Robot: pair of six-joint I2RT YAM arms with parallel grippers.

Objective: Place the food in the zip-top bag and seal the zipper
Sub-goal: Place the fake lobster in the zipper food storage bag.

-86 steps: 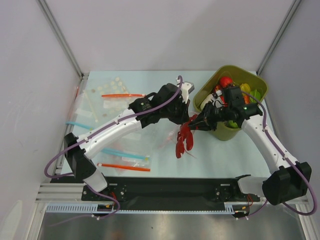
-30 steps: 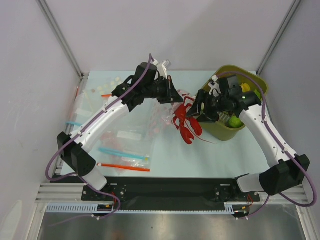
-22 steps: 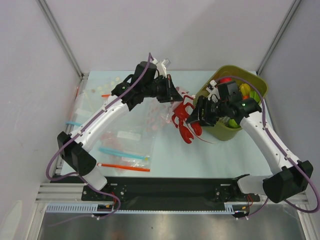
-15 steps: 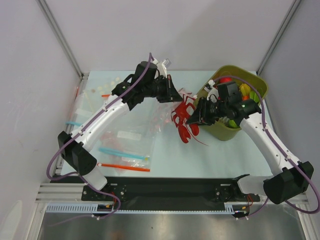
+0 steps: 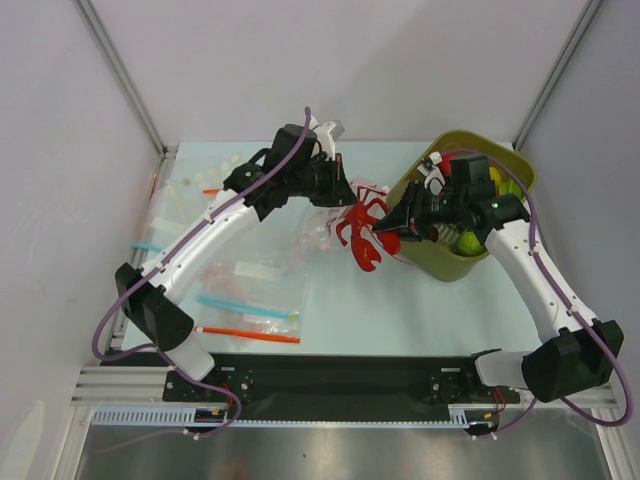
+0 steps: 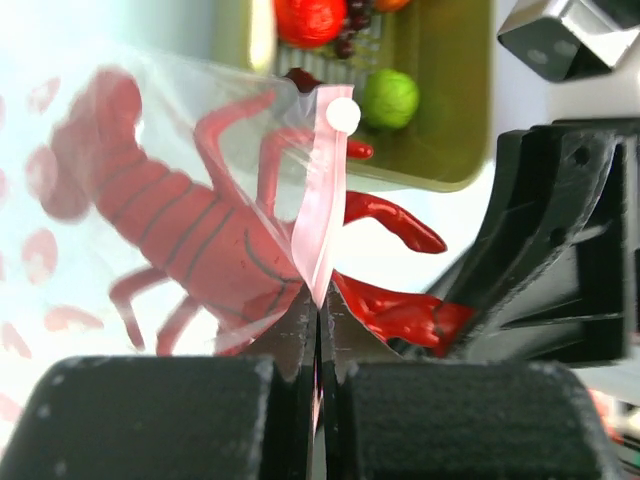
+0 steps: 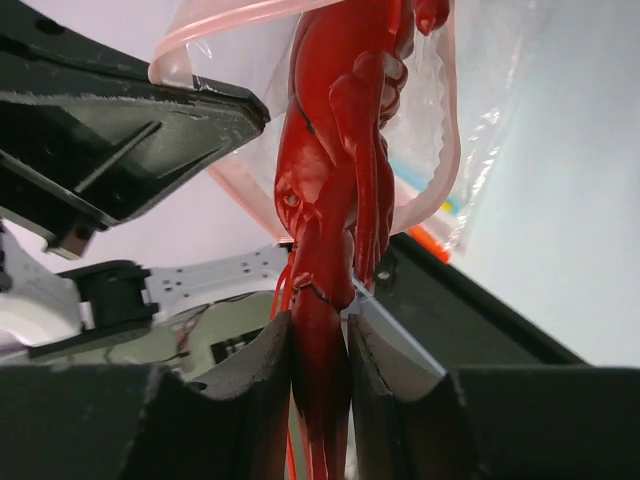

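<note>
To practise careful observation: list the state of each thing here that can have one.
Crinkly clear plastic bag: mouth open, pale pink strip unsealed.
Red plastic toy lobster: partly inside bag.
Left claw: shut on bag's strip.
Right claw: shut on lobster.
Olive-green plastic bin: holding toy foods.

Lobster now higher, partway inside the zip-top bag

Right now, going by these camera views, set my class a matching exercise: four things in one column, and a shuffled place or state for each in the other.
1. red plastic toy lobster
2. pale pink closure strip
3. olive-green plastic bin
4. orange-red bag strip

A. lying flat on the table, near left
B. pinched in the left gripper
C. clamped in the right gripper
D. holding a lime-green toy fruit

Pairs: 1-C, 2-B, 3-D, 4-A
</note>
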